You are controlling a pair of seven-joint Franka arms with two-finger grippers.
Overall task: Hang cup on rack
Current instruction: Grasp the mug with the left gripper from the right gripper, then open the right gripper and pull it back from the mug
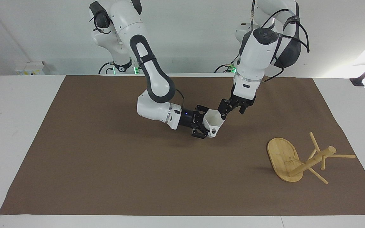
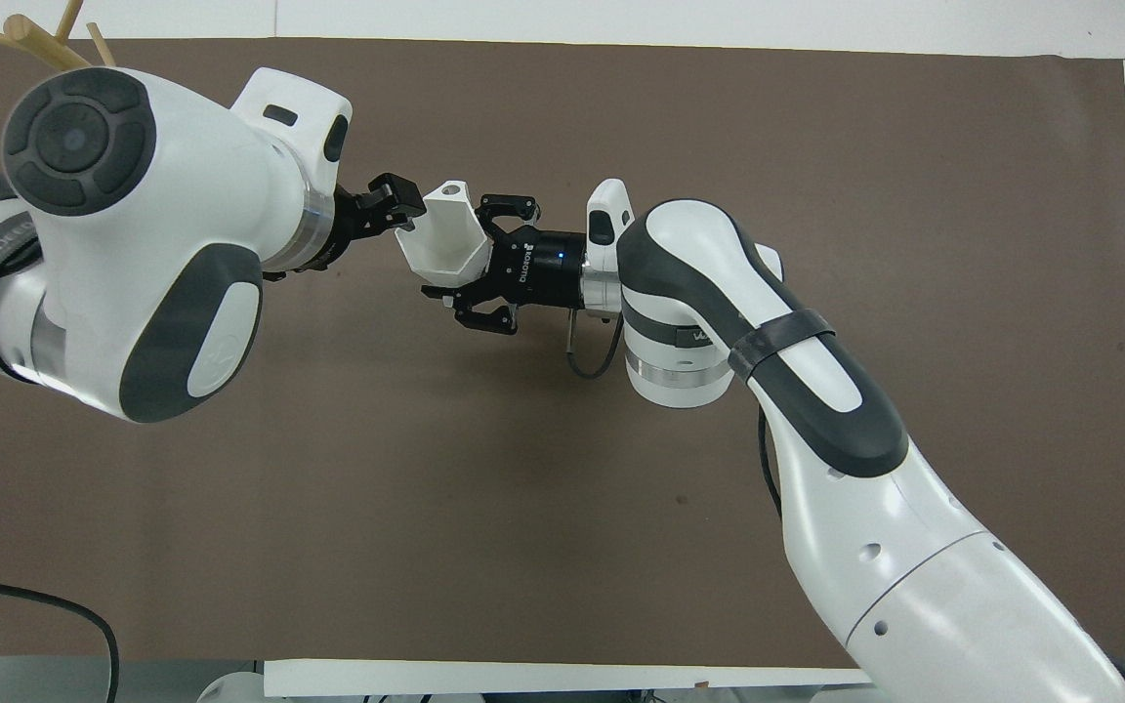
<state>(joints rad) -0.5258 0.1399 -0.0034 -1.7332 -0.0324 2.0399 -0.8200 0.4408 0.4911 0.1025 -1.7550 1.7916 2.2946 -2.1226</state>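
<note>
White faceted cup held in the air over the middle of the brown mat, lying on its side, its base toward the right gripper and its hexagonal mouth turned toward the left arm's end of the desk. Right gripper's jaws are clamped on the cup's base end, one finger on each side of it. The cup's small handle with its hole sits at the lower edge in the facing view.

Left gripper comes down at a slant from its arm and sits right at the cup's rim. One dark finger overlaps the rim edge in both views. Its jaws stand apart; whether they touch the rim I cannot tell.

In the overhead view the cup lies between the two grippers, left gripper on the mouth side, right gripper on the base side.

Bamboo rack stands upright on the mat, well apart from both grippers, toward the left arm's end. Its oval base lies flat on the mat, and its post rises up from the base, pegs splayed out. Only its peg tips show in the overhead view, past the left arm's body.
</note>
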